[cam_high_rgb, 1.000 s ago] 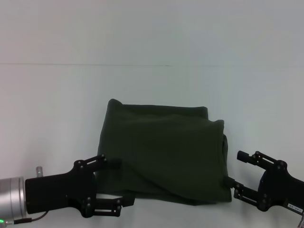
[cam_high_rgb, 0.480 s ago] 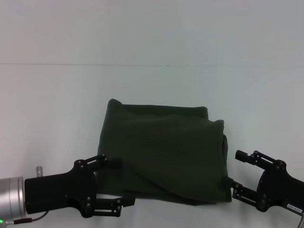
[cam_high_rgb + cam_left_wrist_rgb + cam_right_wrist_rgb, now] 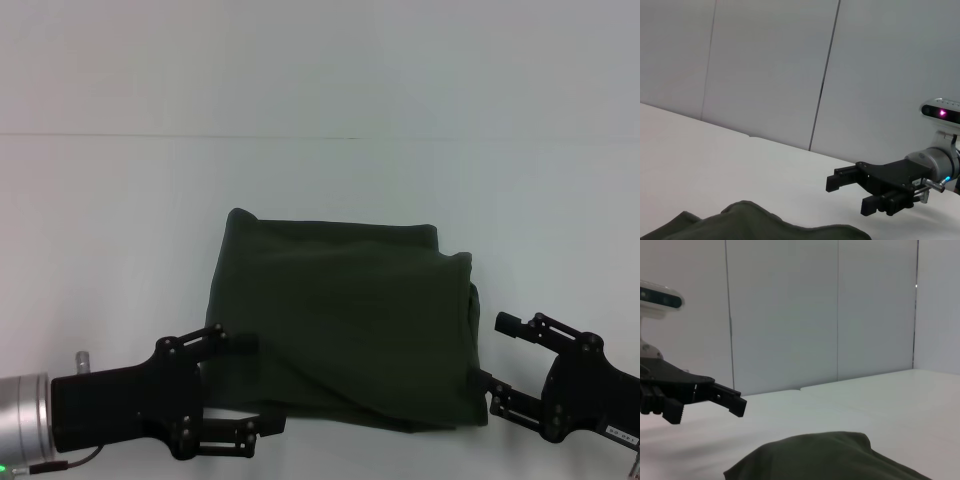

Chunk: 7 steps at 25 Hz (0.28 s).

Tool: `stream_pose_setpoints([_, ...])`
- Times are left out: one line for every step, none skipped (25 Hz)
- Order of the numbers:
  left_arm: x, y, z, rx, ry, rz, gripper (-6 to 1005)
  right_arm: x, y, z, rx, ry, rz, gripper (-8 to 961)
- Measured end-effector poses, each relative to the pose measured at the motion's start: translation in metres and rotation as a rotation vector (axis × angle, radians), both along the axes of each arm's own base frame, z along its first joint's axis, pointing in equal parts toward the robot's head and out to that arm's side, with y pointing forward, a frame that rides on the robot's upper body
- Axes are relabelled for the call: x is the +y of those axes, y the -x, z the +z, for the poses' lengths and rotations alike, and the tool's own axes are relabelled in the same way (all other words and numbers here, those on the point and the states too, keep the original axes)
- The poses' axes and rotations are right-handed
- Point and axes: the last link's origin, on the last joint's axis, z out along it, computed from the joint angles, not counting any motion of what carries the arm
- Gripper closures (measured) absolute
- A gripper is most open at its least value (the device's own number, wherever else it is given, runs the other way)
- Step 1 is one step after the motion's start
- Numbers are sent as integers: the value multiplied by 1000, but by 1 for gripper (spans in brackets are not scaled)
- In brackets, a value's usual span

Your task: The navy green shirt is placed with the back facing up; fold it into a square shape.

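navy green shirt [image 3: 345, 320] lay folded in a rough square, mid-table [image 3: 320, 180], plain side up | my left gripper [image 3: 250, 385] at its near-left corner, fingers apart | my right gripper [image 3: 495, 365] by its near-right edge, fingers apart, holding nothing

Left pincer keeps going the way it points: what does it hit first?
Probably the shirt. The left pincer is open, pointing across at the shirt's near-left corner, fingertips about at its edge. Height above the table is unclear.

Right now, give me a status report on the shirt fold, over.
Left end effector open at shirt's near-left corner. Right end effector open at its near-right edge. Navy green shirt folded into rough square on white table. Nothing in the way.
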Motion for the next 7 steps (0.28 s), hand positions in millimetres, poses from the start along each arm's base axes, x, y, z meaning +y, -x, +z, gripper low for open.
stream_pose_setpoints([0, 0, 0, 0, 0, -1, 31, 0, 1, 0, 2, 0, 4, 199])
stream_pose_setpoints([0, 0, 0, 0, 0, -2, 31, 0, 1, 1, 4, 1, 7, 199])
stream_pose_setpoints([1, -1, 0, 0, 0, -2, 30, 0, 2, 1, 5, 1, 9, 199])
stream_pose_setpoints([1, -1, 0, 0, -2, -2, 30, 1, 2, 1, 5, 1, 10, 199])
stream_pose_setpoints([1, -1, 0, 0, -4, -1, 30, 1, 2, 1, 6, 0, 10, 199])
stream_pose_setpoints([2, -1, 0, -2, -7, -1, 30, 1, 2, 1, 6, 0, 10, 199])
stream_pose_setpoints([2, -1, 0, -5, -9, 0, 30, 1, 2, 1, 6, 0, 9, 199])
